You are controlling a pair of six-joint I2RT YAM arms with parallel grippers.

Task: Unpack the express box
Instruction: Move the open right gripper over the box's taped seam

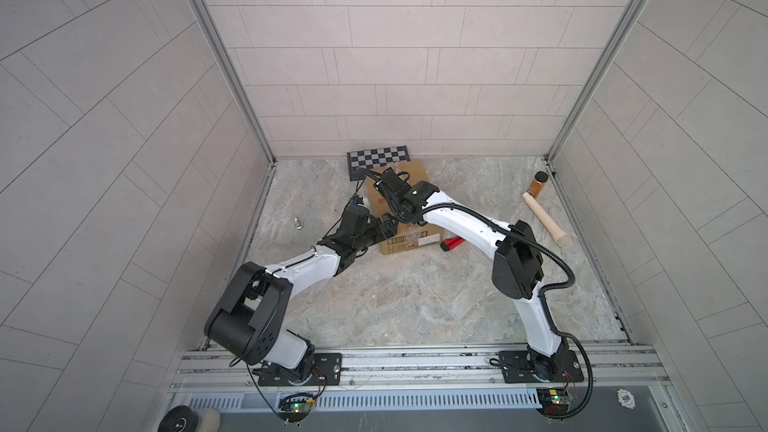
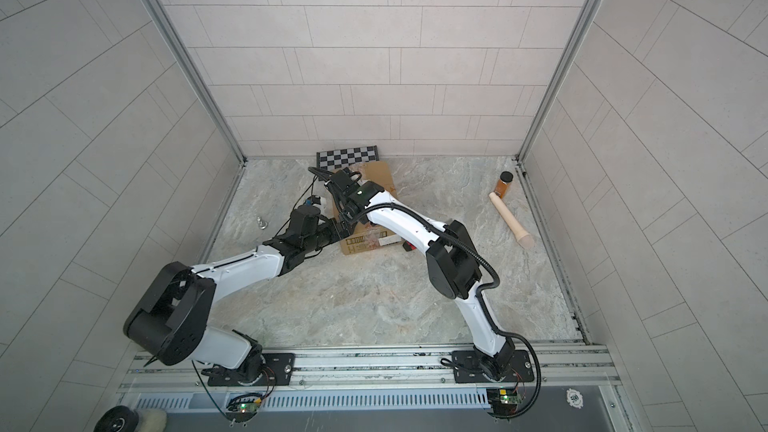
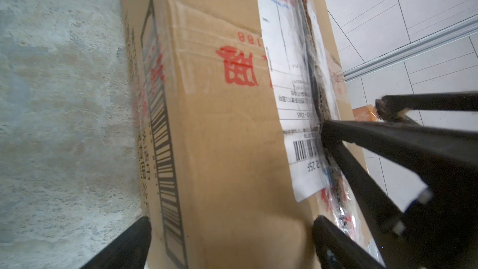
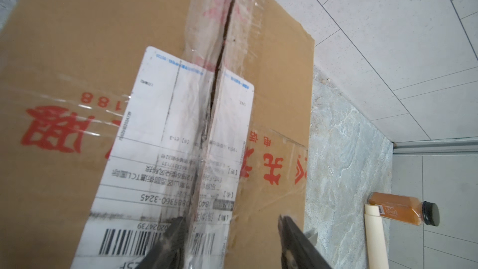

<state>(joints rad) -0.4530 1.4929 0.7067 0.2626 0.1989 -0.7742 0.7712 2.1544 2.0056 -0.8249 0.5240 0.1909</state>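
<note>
The express box [image 1: 409, 241] sits near the bench's [image 1: 415, 305] far edge, left of middle, its taped top seam gaping. On it, the right pincer [image 4: 230, 219], jaws apart, 1 fingertip [image 4: 172, 234] at that seam. At the box's near-left end, the left pincer [image 3: 230, 226] is spread wide, straddling it. Checkered board [image 1: 378, 156] behind, amber bottle [image 1: 538, 185] by the far right corner.

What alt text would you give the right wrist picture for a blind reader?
A brown cardboard express box with a white shipping label, its taped seam split, lies under the open right pincer. An orange black-capped bottle lies nearby.
</note>
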